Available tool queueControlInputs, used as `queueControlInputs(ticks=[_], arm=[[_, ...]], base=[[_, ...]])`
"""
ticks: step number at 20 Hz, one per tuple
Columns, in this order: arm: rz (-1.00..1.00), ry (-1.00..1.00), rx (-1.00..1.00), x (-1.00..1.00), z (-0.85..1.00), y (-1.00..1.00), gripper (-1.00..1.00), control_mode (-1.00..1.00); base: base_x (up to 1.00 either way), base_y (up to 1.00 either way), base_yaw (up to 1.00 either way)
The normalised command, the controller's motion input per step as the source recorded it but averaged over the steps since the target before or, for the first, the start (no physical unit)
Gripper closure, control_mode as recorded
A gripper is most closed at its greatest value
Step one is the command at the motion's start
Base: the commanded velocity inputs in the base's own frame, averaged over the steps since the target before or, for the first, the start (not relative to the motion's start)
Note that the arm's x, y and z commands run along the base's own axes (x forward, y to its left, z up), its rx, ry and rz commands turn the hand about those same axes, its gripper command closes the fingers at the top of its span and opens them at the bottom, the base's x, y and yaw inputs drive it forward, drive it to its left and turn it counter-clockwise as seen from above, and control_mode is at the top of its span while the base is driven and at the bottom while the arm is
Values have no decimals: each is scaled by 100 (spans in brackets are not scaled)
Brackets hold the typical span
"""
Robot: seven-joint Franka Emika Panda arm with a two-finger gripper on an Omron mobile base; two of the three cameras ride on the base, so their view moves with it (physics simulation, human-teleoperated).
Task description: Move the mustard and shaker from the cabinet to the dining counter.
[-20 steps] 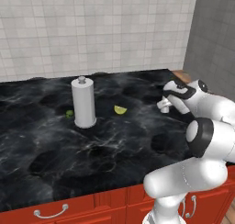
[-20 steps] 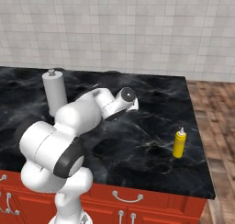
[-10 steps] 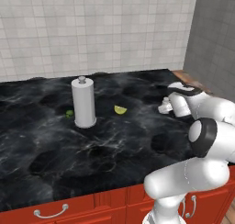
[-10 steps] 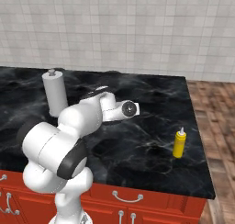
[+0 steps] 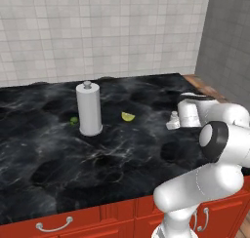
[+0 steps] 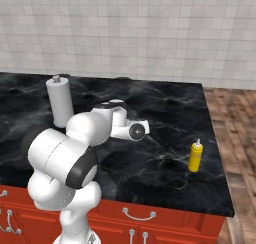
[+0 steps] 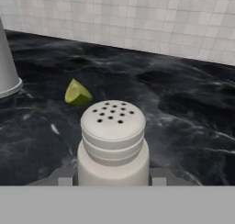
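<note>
Hand view: I've got the shaker (image 7: 113, 142) dead centre and close up, holed top facing the camera, its base hidden behind the grey gripper body at the bottom of the picture. The gripper (image 7: 113, 177) sits around it; I see a grey finger (image 7: 64, 177) stub on each side of the shaker body, not touching it, so I read the claw as open around the shaker. Beyond it a lime wedge (image 7: 77, 92) lies on the dining counter (image 7: 183, 108), and the paper towel roll (image 7: 8, 67) is cut off at the left edge, only its lower flank visible. From the left base view I see the shaker (image 5: 174, 120) as a tiny pale shape at the arm's tip, low over the black top; I can't tell if it touches the surface. Paper towel roll (image 5: 89, 109) stands upright mid-counter, lime wedge (image 5: 128, 117) to its right, a small green thing (image 5: 73, 120) just left of it, too small to name. From the right base view the arm hides the shaker; the mustard (image 6: 195, 156) stands upright near the counter's right end, well apart from the arm.
</note>
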Motion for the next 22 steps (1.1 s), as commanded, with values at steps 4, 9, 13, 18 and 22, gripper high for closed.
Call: queueControlInputs(ticks=[4,9,13,18,22], arm=[[0,0,-1,0,-1,0,100,-100],[0,0,0,0,-5,0,100,-100],[0,2,0,0,-6,0,100,-100],[0,3,0,0,-3,0,100,-100],[0,4,0,0,-5,0,-100,-100]], base=[[0,0,0],[0,0,0],[0,0,0],[0,0,0],[0,0,0]])
